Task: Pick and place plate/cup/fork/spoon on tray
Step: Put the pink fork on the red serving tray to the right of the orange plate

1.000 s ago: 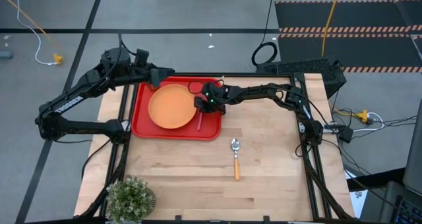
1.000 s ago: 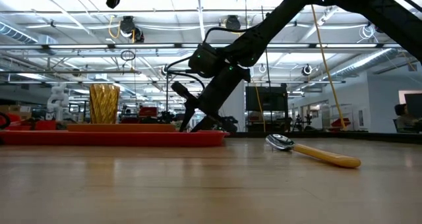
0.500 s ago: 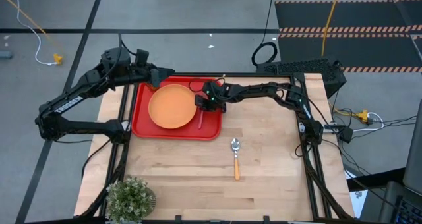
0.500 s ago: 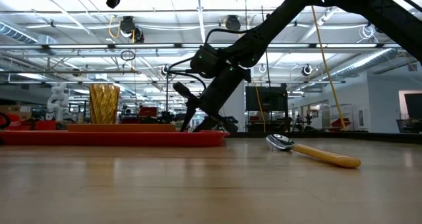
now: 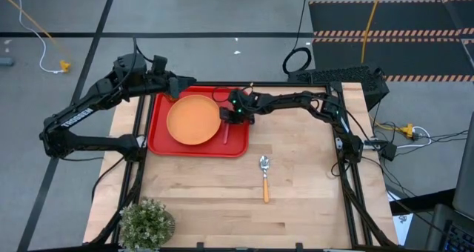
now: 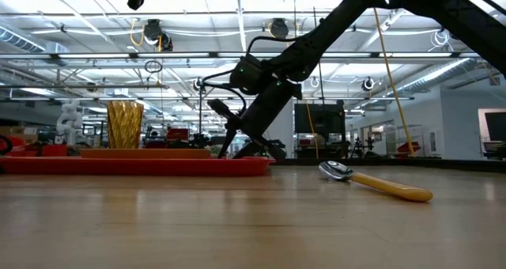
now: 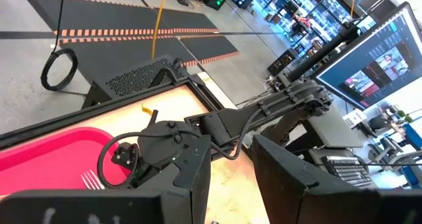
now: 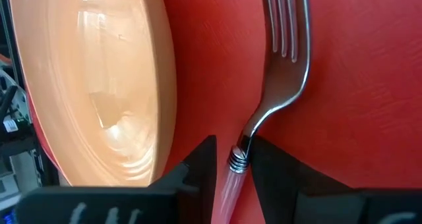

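With the fork [image 8: 277,85] lying on the tray [image 5: 159,137] at the plate's [image 5: 192,119] three o'clock, our right gripper [image 8: 231,168] stands slightly apart astride its handle, so we close on it before fetching the spoon [image 5: 264,176] at the tray's five o'clock.

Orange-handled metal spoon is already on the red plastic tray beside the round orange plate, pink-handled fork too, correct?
Not quite. The orange-handled metal spoon lies on the bare wooden table, off the red plastic tray. The high view shows it. The round orange plate and pink-handled fork are on it.
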Available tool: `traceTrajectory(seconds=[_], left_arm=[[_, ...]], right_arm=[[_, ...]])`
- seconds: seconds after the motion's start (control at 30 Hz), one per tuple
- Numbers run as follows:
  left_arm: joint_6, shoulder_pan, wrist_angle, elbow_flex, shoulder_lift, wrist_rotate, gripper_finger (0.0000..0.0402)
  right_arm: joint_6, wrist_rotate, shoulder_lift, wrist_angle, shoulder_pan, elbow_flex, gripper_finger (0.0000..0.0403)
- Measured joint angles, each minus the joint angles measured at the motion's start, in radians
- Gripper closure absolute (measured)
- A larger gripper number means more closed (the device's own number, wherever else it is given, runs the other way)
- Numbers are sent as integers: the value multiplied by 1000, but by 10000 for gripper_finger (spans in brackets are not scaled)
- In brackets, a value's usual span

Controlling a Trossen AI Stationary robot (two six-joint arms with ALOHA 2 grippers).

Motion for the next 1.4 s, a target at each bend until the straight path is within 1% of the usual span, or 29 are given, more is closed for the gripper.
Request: traceTrajectory(seconds=[0.2, 0.53, 0.57, 0.7, 0.77, 0.9, 1.03, 1.13, 1.23, 1.4], left_arm=[[0, 0, -1, 0, 0, 0, 289], [-2, 0, -1, 0, 0, 0, 289], [-3, 0, -1, 0, 0, 0, 289], [-4, 0, -2, 0, 0, 0, 289], [-5, 0, -2, 0, 0, 0, 289], [7, 0, -3, 0, 0, 0, 289], [25, 1, -6, 0, 0, -5, 289], [26, 2, -9, 0, 0, -15, 289], [36, 2, -9, 0, 0, -27, 289], [52, 2, -9, 0, 0, -28, 289]], right_arm=[[-24, -9, 0, -1, -19, 0, 318], [-123, -46, -7, -45, -26, 0, 318], [-131, -44, -18, -59, -27, 0, 318], [-192, 31, -66, -102, -42, -2, 318], [-239, 40, -90, -109, -56, -2, 318], [-269, 33, -111, -122, -81, 0, 320], [-245, 24, -110, -114, -92, -1, 337], [-217, 5, -107, -48, -87, -1, 366], [-222, 7, -107, -34, -70, -1, 396], [-273, 14, -94, -76, -57, -1, 400]])
